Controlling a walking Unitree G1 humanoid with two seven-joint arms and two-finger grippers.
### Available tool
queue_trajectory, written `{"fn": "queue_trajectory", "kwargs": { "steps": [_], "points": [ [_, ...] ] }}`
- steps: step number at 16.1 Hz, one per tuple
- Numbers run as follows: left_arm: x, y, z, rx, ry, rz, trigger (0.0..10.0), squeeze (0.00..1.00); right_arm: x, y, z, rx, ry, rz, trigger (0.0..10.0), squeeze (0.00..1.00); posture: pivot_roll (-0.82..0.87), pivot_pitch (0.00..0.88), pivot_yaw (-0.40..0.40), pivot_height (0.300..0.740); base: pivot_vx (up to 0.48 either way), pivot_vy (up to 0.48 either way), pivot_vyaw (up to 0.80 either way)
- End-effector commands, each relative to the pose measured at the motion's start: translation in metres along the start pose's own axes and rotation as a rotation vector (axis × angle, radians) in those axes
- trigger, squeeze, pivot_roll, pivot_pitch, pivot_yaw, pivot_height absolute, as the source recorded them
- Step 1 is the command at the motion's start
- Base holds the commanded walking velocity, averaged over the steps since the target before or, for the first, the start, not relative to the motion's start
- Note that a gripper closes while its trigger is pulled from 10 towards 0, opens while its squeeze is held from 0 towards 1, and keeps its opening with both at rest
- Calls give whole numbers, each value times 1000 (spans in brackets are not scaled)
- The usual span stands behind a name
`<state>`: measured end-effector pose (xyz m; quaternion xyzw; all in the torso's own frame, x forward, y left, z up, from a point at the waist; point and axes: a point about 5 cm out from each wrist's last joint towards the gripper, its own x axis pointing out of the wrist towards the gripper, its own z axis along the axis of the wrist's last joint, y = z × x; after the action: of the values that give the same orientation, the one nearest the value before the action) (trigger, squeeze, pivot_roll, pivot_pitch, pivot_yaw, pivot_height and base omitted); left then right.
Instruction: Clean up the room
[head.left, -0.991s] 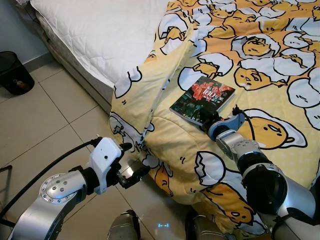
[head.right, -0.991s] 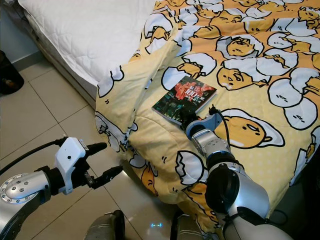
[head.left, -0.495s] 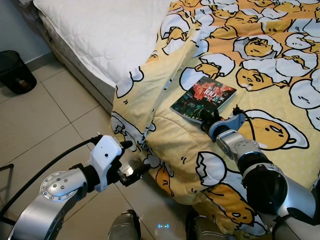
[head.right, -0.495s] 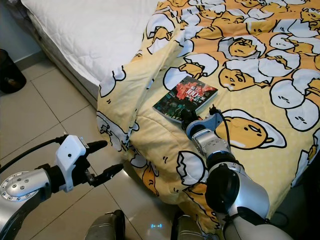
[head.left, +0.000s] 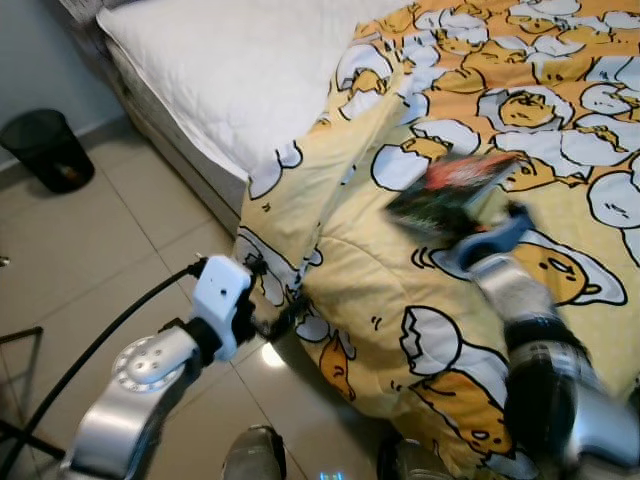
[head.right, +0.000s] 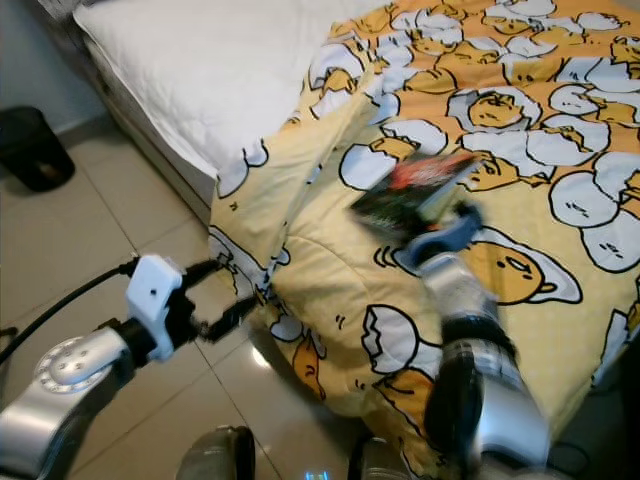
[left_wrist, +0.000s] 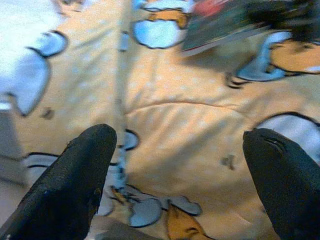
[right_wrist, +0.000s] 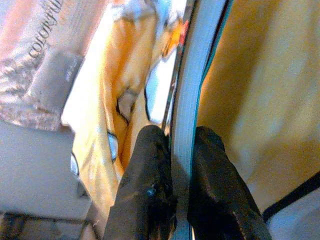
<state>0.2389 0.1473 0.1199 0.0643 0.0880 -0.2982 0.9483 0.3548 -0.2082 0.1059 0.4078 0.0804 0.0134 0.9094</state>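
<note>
Black right jaws (right_wrist: 180, 165) clamp, seemingly, book (head.left: 447, 188) edge; left jaws (head.right: 228, 300) apart.

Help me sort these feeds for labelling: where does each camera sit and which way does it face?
Left eye, right eye: head, looking down at the duvet, both arms showing.
Left wrist: looks past the open left gripper at the duvet's hanging edge.
Right wrist: looks along the right gripper, shut on the book.
Shared: the book appears in all.
</note>
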Motion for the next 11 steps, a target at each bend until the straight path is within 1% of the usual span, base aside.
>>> {"fn": "queue_trajectory", "kwargs": {
  "steps": [1, 2, 3, 4, 5, 6, 7, 8, 9, 10, 11],
  "points": [
    [2, 6, 1, 25, -12, 69, 10000, 714, -4, 18, 15, -128, -51, 61, 0, 0, 46, 0, 62, 740, 0, 0, 0],
    [4, 8, 2, 23, -19, 94, 10000, 706, -7, 20, 16, -171, -62, 65, 0, 0, 35, 0, 67, 740, 0, 0, 0],
    [7, 14, 4, 25, -34, 164, 10000, 549, -20, 26, 20, -286, -111, 64, 78, 0, 15, 0, 72, 740, 0, 0, 0],
    [9, 16, 4, 26, -33, 188, 10000, 455, -26, 28, 21, -345, -134, 57, 4706, 0, 5, 0, 75, 740, 0, 0, 0],
    [10, 20, 4, 29, -45, 238, 10000, 0, -37, 32, 21, -482, -177, 25, 10000, 0, -6, 0, 78, 740, 0, 0, 0],
    [11, 22, 4, 51, -46, 278, 10000, 0, -46, 33, 16, -550, -178, -28, 10000, 0, -6, 0, 77, 740, 0, 0, 0],
    [13, 21, 2, 96, -31, 299, 10000, 0, -52, 34, 10, -615, -194, -56, 10000, 0, 4, 0, 66, 740, 0, 0, 0],
    [15, 19, 0, 123, -18, 308, 10000, 0, -55, 34, 6, -639, -205, -70, 10000, 0, 6, 0, 62, 740, 0, 0, 0],
    [15, 18, -1, 116, -17, 320, 10000, 0, -55, 32, 2, -658, -197, -83, 10000, 0, 6, 0, 57, 740, 0, 0, 0],
    [15, 16, -2, 74, -23, 346, 10000, 0, -57, 27, -7, -689, -155, -115, 10000, 0, 10, 0, 48, 740, 0, 0, -788],
    [15, 15, -3, 44, -20, 357, 10000, 0, -59, 26, -12, -719, -138, -133, 10000, 0, 11, 0, 43, 740, 0, 0, -788]
  ]
}}
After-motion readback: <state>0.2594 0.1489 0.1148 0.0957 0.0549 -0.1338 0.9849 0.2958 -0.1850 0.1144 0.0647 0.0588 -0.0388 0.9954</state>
